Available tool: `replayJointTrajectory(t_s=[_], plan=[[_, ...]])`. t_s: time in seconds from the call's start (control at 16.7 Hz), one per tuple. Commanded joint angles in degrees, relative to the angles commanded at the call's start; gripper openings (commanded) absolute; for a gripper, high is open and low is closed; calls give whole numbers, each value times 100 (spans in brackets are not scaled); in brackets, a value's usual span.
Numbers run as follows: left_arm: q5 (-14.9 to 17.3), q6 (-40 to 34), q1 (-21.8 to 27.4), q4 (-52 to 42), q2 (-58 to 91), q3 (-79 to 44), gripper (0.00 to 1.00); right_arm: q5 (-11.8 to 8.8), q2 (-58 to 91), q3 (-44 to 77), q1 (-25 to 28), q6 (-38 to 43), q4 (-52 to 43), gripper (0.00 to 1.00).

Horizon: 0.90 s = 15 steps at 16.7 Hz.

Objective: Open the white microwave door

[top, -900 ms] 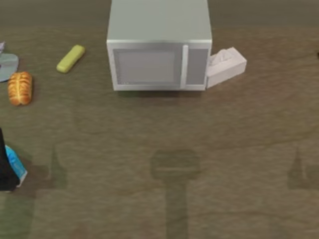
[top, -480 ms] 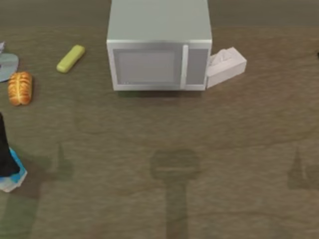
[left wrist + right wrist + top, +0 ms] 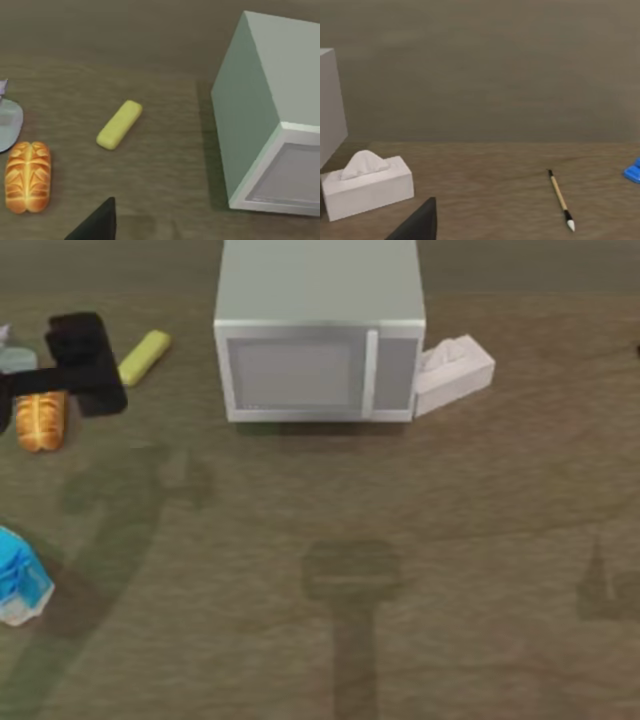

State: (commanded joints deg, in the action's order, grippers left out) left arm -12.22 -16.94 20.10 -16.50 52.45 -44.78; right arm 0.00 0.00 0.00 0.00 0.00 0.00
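Observation:
The white microwave [image 3: 318, 300] stands at the back middle of the table, its front facing the near edge. The microwave door [image 3: 290, 375] lies flat against the body, with its slim white handle [image 3: 371, 374] beside the grey control panel [image 3: 396, 373]. My left gripper [image 3: 85, 365] hovers at the far left, well to the left of the microwave and above the bread. The left wrist view shows the microwave's side [image 3: 245, 115] and a corner of the door [image 3: 295, 175]. My right arm is outside the top view; its wrist view shows a sliver of the microwave [image 3: 330, 105].
A white tissue box [image 3: 455, 374] touches the microwave's right side. A yellow bar [image 3: 143, 357], a bread loaf [image 3: 38, 420] and a grey item [image 3: 14, 360] lie at the left, a blue pack [image 3: 20, 580] lower left. A pen [image 3: 561, 199] lies farther right.
My left arm has swung from the lower left edge up to the far left, above the bread, uncovering the blue pack. The microwave and its door have not moved.

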Motion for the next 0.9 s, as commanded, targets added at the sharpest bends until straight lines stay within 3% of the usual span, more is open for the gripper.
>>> replayJointTrajectory(t_s=[0.48,0.9], plan=[[-975,-1393,1650,-1438,4824,-3619,100,0,0,0,0,0,0,100],[-1442,-2105,2444,-2008,6799,-5456,100,0,0,0,0,0,0,100]])
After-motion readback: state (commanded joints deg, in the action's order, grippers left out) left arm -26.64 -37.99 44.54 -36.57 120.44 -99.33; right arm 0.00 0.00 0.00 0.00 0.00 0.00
